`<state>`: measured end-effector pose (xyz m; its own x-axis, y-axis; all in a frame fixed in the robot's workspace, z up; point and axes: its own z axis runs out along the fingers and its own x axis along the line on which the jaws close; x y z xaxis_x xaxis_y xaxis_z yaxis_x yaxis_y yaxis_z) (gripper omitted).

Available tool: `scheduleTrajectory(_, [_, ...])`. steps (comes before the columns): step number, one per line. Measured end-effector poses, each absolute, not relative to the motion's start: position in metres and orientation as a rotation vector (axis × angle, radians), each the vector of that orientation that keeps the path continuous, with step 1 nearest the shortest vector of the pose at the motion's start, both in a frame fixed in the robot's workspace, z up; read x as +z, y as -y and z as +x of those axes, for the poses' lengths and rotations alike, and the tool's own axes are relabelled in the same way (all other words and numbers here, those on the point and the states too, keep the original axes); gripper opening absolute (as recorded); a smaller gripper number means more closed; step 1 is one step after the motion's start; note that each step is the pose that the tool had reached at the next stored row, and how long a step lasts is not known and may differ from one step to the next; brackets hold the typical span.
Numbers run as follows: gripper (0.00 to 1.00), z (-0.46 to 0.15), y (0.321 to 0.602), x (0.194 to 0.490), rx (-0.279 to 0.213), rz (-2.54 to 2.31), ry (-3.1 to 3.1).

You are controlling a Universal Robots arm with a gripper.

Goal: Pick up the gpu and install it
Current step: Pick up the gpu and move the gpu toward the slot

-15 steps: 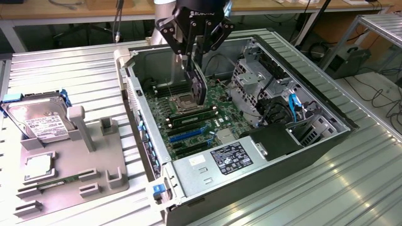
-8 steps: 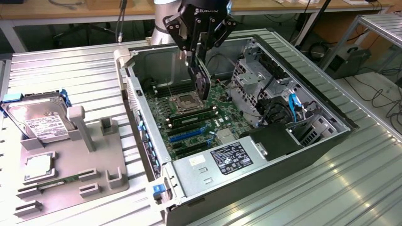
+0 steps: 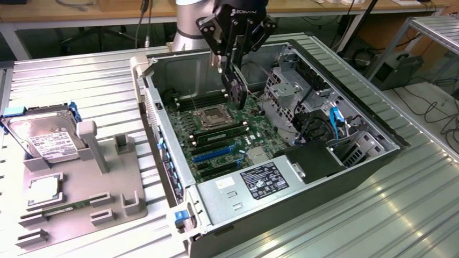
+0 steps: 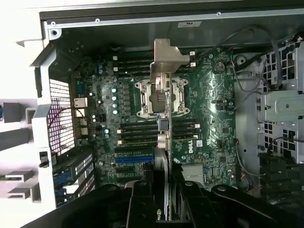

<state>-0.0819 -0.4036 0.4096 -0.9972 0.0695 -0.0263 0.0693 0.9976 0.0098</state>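
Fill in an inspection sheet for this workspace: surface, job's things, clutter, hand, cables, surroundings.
Surface: ribbed metal table, carrying an open computer case and a grey fixture tray.
Job's things: gpu held on edge above the motherboard, not yet seated.
Clutter: hard drive and memory stick on the tray.
Hand: hand shut on the gpu, over the case.
Cables: blue cable inside the case; black cables on the floor at the exterior view's right.
Surroundings: wooden bench behind the table.

thin dark gpu [image 3: 237, 88] hangs upright above the motherboard [image 3: 223, 141], not yet seated.
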Motion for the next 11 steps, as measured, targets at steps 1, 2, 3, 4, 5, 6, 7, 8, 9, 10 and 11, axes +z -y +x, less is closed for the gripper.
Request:
scheduleTrajectory(1, [0.26,-0.079,0.403,0.409,0.013,0.108,-3.113])
scheduleTrajectory(2, [0.26,-0.077,0.402,0.408,0.011,0.107,-3.113])
scheduleTrajectory(3, [0.26,-0.074,0.401,0.407,0.01,0.107,-3.113])
scheduleTrajectory(4, [0.26,-0.069,0.4,0.406,0.008,0.107,-3.114])
scheduleTrajectory(5, [0.26,-0.066,0.399,0.405,0.007,0.107,-3.114])
scheduleTrajectory(6, [0.26,-0.063,0.399,0.404,0.006,0.107,-3.114])
scheduleTrajectory(7, [0.26,-0.06,0.398,0.403,0.005,0.106,-3.114])
scheduleTrajectory(8, [0.26,-0.058,0.398,0.402,0.004,0.106,-3.114])
scheduleTrajectory(9, [0.26,-0.056,0.398,0.402,0.004,0.106,-3.114])
scheduleTrajectory(10, [0.26,-0.054,0.397,0.401,0.004,0.106,-3.114])
scheduleTrajectory(11, [0.26,-0.052,0.397,0.4,0.004,0.106,-3.114])
